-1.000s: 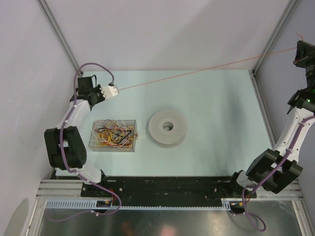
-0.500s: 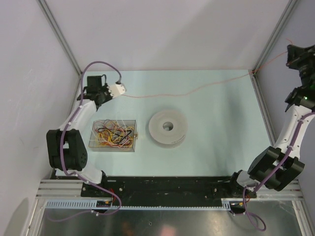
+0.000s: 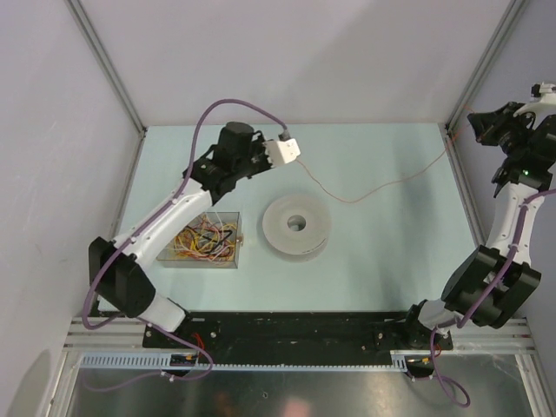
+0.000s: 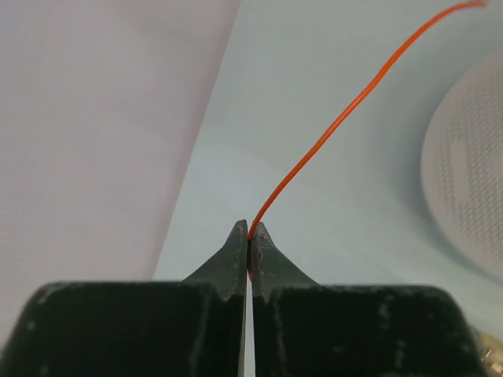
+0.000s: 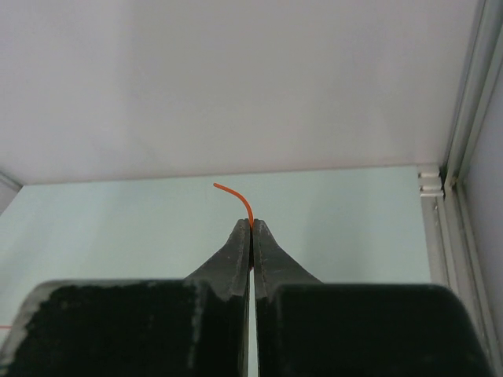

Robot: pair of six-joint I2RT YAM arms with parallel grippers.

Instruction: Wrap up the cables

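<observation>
One thin orange cable (image 3: 365, 196) hangs slack between my two grippers, sagging toward the table behind the spool. My left gripper (image 3: 295, 159) is shut on its left end, just behind the white perforated spool (image 3: 296, 224). In the left wrist view the cable (image 4: 338, 126) rises from the shut tips of the left gripper (image 4: 250, 232), with the spool (image 4: 471, 181) to the right. At the far right corner my right gripper (image 3: 475, 122) is shut on the other end. A short curved stub of cable (image 5: 236, 196) sticks out past the tips of the right gripper (image 5: 251, 224). More cables (image 3: 204, 236) lie tangled in a box.
A clear plastic box (image 3: 234, 259) holding the tangled yellow, orange, red and white cables stands left of the spool. Aluminium frame posts (image 3: 456, 165) and pale walls close in the table at the back, left and right.
My left arm has swung right and toward the centre, ending just behind the spool. The right gripper has come down and left. The cable, taut a second ago, now sags.
</observation>
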